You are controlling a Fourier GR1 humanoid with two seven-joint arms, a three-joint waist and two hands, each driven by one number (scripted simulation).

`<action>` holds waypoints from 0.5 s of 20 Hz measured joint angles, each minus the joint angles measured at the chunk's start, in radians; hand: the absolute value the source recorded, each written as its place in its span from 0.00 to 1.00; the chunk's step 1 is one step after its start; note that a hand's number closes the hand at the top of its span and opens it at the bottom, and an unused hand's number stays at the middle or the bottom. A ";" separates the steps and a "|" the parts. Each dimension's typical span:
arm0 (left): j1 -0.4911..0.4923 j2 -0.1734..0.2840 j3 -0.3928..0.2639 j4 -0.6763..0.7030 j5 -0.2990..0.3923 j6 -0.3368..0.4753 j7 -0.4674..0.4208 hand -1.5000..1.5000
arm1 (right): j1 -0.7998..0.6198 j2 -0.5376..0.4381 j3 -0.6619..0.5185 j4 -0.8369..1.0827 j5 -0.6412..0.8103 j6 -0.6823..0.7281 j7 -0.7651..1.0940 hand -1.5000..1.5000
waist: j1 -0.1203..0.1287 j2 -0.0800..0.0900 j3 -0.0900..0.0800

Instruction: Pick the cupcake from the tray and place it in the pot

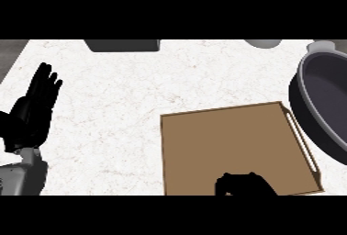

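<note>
A brown tray point(224, 137) lies on the white counter, right of centre, with a pale handle bar point(301, 142) along its right side. No cupcake shows on it. My right hand point(245, 184) pokes up over the tray's near edge at the bottom of the view, with only its dark top showing; anything under it is hidden. The dark grey pot point(324, 98) stands just right of the tray, partly cut off by the view's edge. My left hand point(34, 108) rests open at the far left, fingers up, well away from the tray.
A grey flat object point(122, 45) sits at the counter's far edge, and a pale rounded object point(263, 43) at the far right. The counter's left edge point(15, 62) runs diagonally behind my left hand.
</note>
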 measured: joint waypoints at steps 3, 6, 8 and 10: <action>-0.002 0.001 0.002 0.000 -0.005 0.004 0.001 0.50 | 0.025 0.035 -0.027 -0.107 0.010 -0.075 0.026 1.00 | -0.007 -0.002 0.000; 0.006 -0.002 0.003 -0.003 -0.007 0.006 -0.001 0.50 | 0.057 0.059 -0.052 -0.233 0.028 -0.144 0.050 1.00 | -0.012 -0.004 0.000; 0.011 -0.003 0.003 -0.007 -0.007 0.006 0.002 0.50 | 0.058 0.065 -0.101 -0.269 0.031 -0.196 0.048 1.00 | -0.011 -0.003 0.000; 0.004 -0.004 0.004 -0.007 -0.007 0.008 0.006 0.50 | 0.041 0.076 -0.145 -0.281 0.035 -0.231 0.060 1.00 | -0.011 -0.003 0.000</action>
